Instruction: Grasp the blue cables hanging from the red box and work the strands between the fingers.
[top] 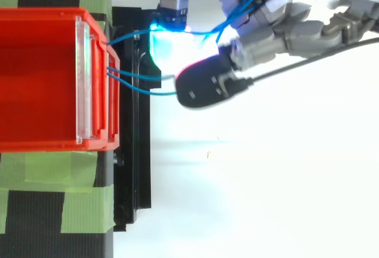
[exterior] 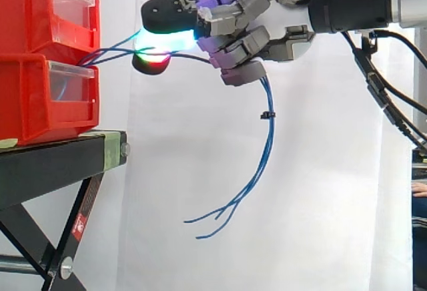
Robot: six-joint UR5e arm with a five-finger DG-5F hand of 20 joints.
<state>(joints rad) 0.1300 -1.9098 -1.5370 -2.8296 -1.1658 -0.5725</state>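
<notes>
Blue cables (exterior: pixel 270 131) run from the stacked red bins (exterior: pixel 40 97) into the hand (exterior: pixel 267 34); fingers (exterior: pixel 237 74) curled round the strands, tails hanging below; grasp looks done; working the strands remains.

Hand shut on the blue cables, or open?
Shut on them. The hand's fingers curl round the blue cables, which run in from the red box and hang loose below the fingers in the side view.
</notes>
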